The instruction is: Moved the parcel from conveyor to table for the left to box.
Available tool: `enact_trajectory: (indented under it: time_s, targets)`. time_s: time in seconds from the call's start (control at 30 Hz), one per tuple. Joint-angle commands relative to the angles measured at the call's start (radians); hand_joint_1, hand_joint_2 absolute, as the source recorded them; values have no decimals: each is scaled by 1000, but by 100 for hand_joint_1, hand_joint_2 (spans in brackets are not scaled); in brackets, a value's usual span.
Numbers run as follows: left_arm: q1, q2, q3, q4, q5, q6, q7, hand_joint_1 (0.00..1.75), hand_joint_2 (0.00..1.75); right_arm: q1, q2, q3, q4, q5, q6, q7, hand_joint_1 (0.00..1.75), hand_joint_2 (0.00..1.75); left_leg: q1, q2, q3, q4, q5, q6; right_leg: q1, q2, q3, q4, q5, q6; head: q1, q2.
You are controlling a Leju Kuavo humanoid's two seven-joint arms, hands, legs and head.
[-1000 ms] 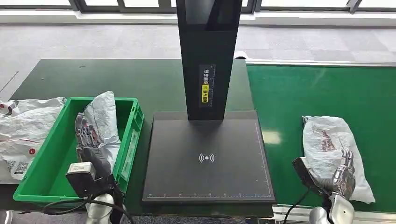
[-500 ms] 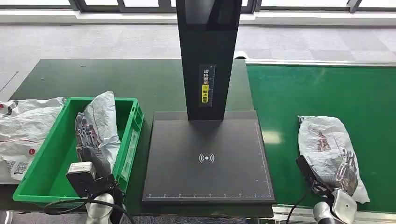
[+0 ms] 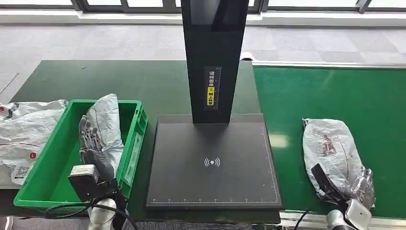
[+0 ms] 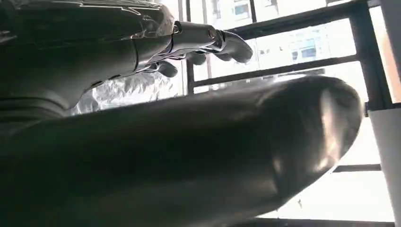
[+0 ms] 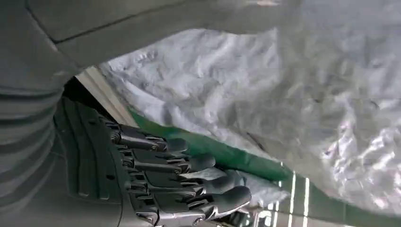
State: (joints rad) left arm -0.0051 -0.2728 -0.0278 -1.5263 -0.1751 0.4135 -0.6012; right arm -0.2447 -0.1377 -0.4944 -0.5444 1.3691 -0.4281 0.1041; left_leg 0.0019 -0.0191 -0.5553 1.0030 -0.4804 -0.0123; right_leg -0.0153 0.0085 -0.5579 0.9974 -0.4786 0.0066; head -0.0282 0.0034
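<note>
I was at the pickup step: my right hand (image 3: 352,189) open at the near end of the grey plastic parcel (image 3: 331,149) lying on the green conveyor (image 3: 335,91), my left hand (image 3: 93,143) open-fingered over the green crate (image 3: 48,167) (bagged parcel beneath), so next I judged a lift toward the black scanner table (image 3: 210,163).

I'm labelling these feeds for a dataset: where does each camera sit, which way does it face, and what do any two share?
Head view: high on the body, facing forward and down at the green crate, scanner stand and conveyor belt; both arms enter from below.
Left wrist view: behind the left hand, facing the windows.
Right wrist view: behind the right hand, facing the grey parcel.
Shared: head and right wrist views both show that grey parcel and the right hand.
</note>
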Motion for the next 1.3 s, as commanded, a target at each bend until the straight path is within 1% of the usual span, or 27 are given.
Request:
enact_trajectory:
  time_s: [0.03, 0.07, 0.1, 0.13, 0.2, 0.3, 0.4, 0.57, 0.63, 0.73, 0.9, 1.0, 1.07, 1.1, 1.13, 1.17, 1.23, 1.27, 1.3]
  targets:
    - [-35, 32, 13, 64, 10, -34, 14, 0, 0, 29, 16, -57, 67, 32, 114, 9, 7, 175, 1, 0, 1, -1, 1, 0, 1, -2, 2, -2, 1, -1, 0, 0]
    - [-29, 32, 14, 55, 7, -38, 16, 0, 0, 30, 23, -49, 68, 41, 127, 14, 26, 175, 1, 0, 1, -2, 1, -1, 1, -2, 2, -3, 1, -1, 0, 0]
    - [-25, 32, 15, 52, 6, -42, 17, 0, 0, 30, 26, -46, 70, 44, 137, 16, 61, 175, 1, 0, 1, -1, 1, 0, 1, -2, 2, -2, 1, -1, 0, 0]
    - [-22, 29, 21, 46, 7, -47, 22, 0, 0, 27, 26, -34, 80, 59, 166, 23, 175, 175, 2, 0, 1, -2, 1, 0, 2, -2, 2, -3, 1, -1, 0, 0]
    - [-18, 28, 27, 43, 5, -52, 25, 0, 0, 19, 28, -24, 93, 71, 194, 26, 175, 175, 2, 1, 2, -2, 1, 0, 2, -2, 3, -4, 1, -1, 0, 0]
    - [0, 22, 40, 27, 3, -47, 24, 0, 0, -8, 40, -29, 94, 54, 137, -14, 175, 175, 1, 2, 2, -1, 1, 0, 2, 0, 3, -2, 1, 0, 0, 0]
    - [20, 15, 49, 1, -6, -45, 20, 0, 0, -31, 57, -40, 74, 25, 111, -55, 175, 175, 2, 4, 1, -2, 1, 1, 2, 1, 4, -4, 3, 0, 0, 0]
    - [21, 16, 49, 1, -6, -46, 20, 0, 0, -34, 57, -40, 74, 25, 113, -54, 175, 175, 2, 5, 1, 0, 1, 1, 2, 2, 3, -3, 3, 0, 0, 0]
    - [21, 15, 49, 0, -6, -46, 20, 0, 0, -33, 56, -40, 74, 25, 113, -54, 175, 175, 1, 2, 1, 1, 0, 1, 2, 0, 4, -2, 2, 0, 0, 0]
    - [20, 15, 49, 1, -6, -46, 20, 0, 0, -30, 56, -39, 72, 26, 111, -56, 175, 175, 1, 2, 1, 1, 1, 1, 1, 0, 3, -2, 2, 0, 0, 0]
    - [33, 13, 55, -6, -9, -41, 18, 0, 0, -43, 68, -34, 45, 1, 76, -115, 175, 175, 1, 4, 1, 0, 1, 1, 2, 1, 3, -2, 2, 0, 0, 0]
    - [43, 11, 59, -16, -10, -35, 14, 0, 0, -43, 87, -29, 3, -31, 22, -169, 175, 175, 1, 5, 1, 0, 1, 1, 2, 3, 2, -3, 3, 0, 0, 0]
    - [50, 8, 61, -25, -12, -28, 11, 0, 0, -35, 103, -18, -55, -72, -33, -224, 175, 175, 1, 6, 0, 1, 1, 1, 2, 3, 1, -2, 3, 0, 0, 0]
    - [58, 6, 62, -34, -13, -24, 9, 0, 0, -16, 119, -5, -130, -112, -63, -262, 175, 175, 1, 4, -1, 1, 0, 2, 1, 2, 1, -1, 2, 1, 0, 0]
    - [64, 4, 62, -39, -14, -20, 7, 0, 0, 5, 138, -1, -209, -170, -113, -319, 175, 175, 1, 7, -1, 1, 1, 1, 1, 4, 0, -1, 3, 0, 0, 0]
    - [72, 1, 61, -45, -16, -17, 4, 0, 0, 47, 157, 26, -326, -211, -127, -354, 175, 175, 0, 5, -2, 1, 0, 2, 1, 2, 0, 0, 2, 0, 0, 0]
    - [82, 0, 57, -52, -16, -14, -8, 0, 0, 134, 190, 92, -542, -307, -150, -454, 175, 175, 1, 6, -2, 0, 0, 1, 1, 3, -1, -1, 2, 0, 0, 0]
    - [87, 0, 56, -53, -12, -13, -17, 0, 0, 192, 216, 128, -673, -328, -162, -468, 175, 175, 1, 4, -3, 1, 0, 1, 1, 1, -1, -1, 2, -1, 0, 0]
    - [87, 0, 55, -52, -5, -14, -24, 0, 0, 233, 231, 171, -766, -363, -173, -496, 175, 175, 1, 4, -2, 1, 0, 1, 1, 1, 0, -1, 1, 0, 0, 0]
